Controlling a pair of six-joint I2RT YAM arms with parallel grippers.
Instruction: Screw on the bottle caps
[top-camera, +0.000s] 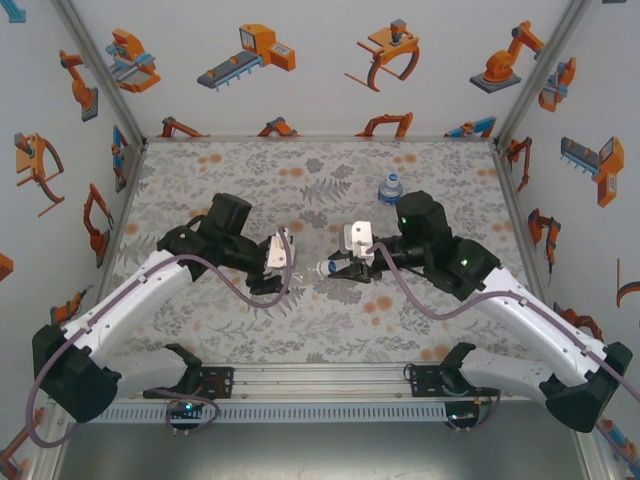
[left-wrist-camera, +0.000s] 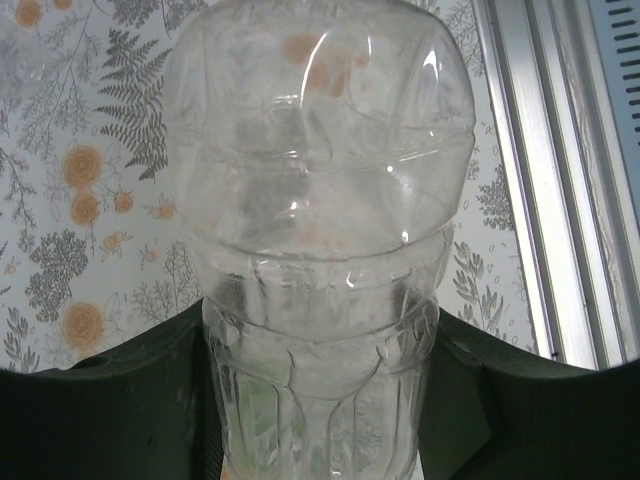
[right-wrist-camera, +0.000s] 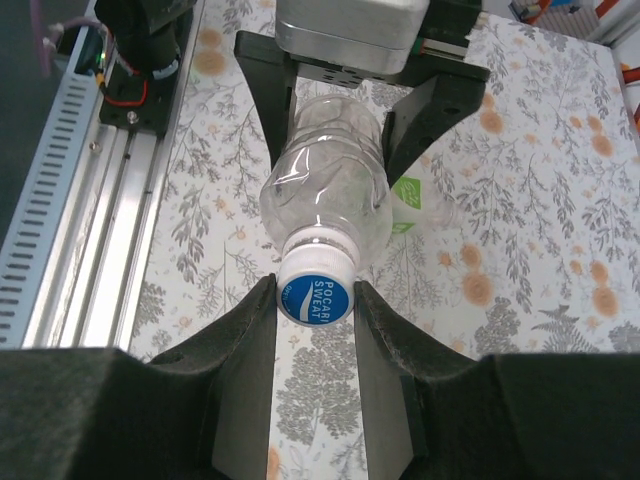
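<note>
Clear bottle gripped by left tool; cap between right tool fingers.

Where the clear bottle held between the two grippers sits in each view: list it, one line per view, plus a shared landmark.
Top external: clear bottle horizontal at mid-table.
Left wrist: clear bottle at centre, running top to bottom.
Right wrist: clear bottle upper centre, blue cap nearest.
Landmark: aluminium rail, at bottom, right and left respectively.
</note>
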